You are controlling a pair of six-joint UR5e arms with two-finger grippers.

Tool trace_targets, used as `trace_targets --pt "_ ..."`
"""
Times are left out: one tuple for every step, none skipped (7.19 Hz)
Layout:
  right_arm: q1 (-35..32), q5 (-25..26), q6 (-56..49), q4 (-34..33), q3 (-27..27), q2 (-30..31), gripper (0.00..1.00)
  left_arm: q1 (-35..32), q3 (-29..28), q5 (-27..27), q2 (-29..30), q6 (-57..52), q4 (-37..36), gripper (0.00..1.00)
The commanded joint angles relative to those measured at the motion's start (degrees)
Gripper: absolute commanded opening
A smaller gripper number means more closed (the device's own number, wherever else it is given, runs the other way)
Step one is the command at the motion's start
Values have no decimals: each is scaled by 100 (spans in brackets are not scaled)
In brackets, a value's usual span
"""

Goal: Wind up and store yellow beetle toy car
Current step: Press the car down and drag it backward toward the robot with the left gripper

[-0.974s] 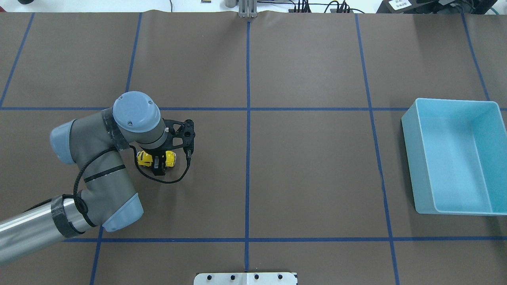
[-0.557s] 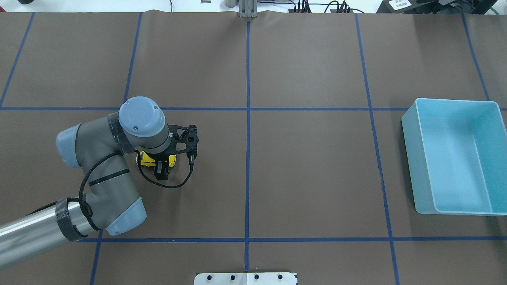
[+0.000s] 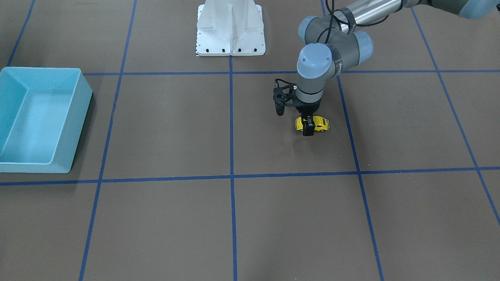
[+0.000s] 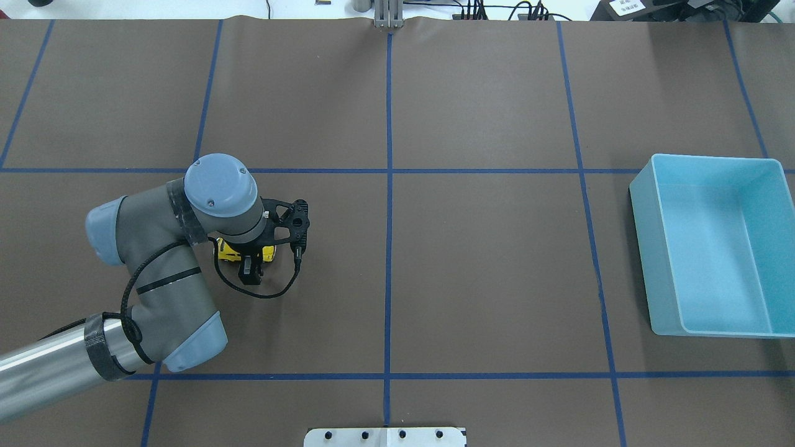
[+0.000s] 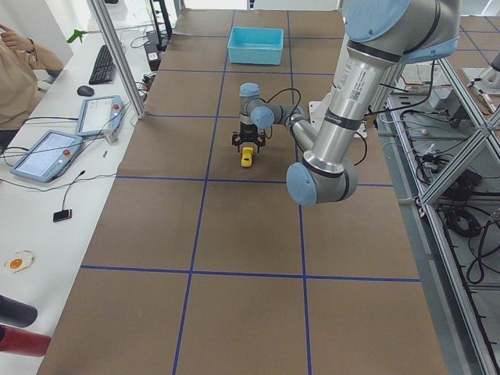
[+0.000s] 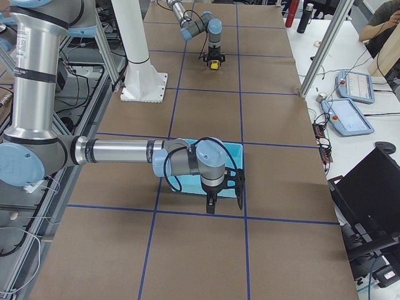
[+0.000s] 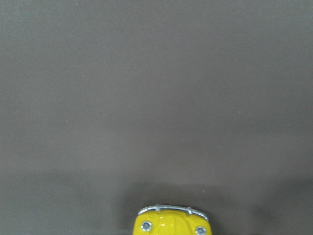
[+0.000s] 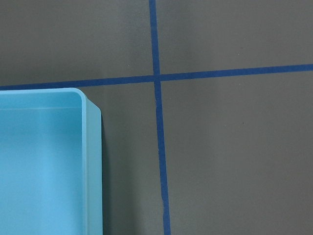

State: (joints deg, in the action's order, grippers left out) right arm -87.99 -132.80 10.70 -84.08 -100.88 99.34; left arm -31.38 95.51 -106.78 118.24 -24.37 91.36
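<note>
The yellow beetle toy car (image 4: 267, 252) stands on its wheels on the brown table, left of centre. It also shows in the front view (image 3: 322, 124), the left side view (image 5: 247, 156) and the right side view (image 6: 214, 64). My left gripper (image 4: 247, 256) points straight down over the car, its fingers (image 3: 308, 130) open astride the car's middle. The left wrist view shows only the car's chrome-bumpered end (image 7: 171, 223) at the bottom edge. My right gripper (image 6: 210, 203) hangs by the blue bin and shows only in the right side view, so I cannot tell its state.
A light blue open bin (image 4: 640, 186) stands at the table's right side, with nothing in it; its corner shows in the right wrist view (image 8: 93, 147). The robot's white base (image 3: 230, 27) is at the near edge. Blue tape lines grid the table.
My left wrist has shifted slightly toward the table's near edge and to the right over the car. The car has stayed between the fingers and has barely moved.
</note>
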Motion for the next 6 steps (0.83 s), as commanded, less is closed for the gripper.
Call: trace_targets --pt "10 34 -6 -3 16 -11 100 0 3 0 -3 -121 -5 75" --pt "10 34 -6 6 24 -2 100 0 -6 0 -3 -121 -5 56" --pt "10 34 -6 6 33 24 100 0 3 0 -3 -112 -5 45" --pt "10 34 -6 6 33 24 100 0 3 0 -3 -121 -5 31" --pt "10 34 -6 6 33 33 100 -34 142 -87 -12 -103 -22 31" --pt "10 34 -6 6 33 42 100 -104 361 -271 -90 -68 -22 30"
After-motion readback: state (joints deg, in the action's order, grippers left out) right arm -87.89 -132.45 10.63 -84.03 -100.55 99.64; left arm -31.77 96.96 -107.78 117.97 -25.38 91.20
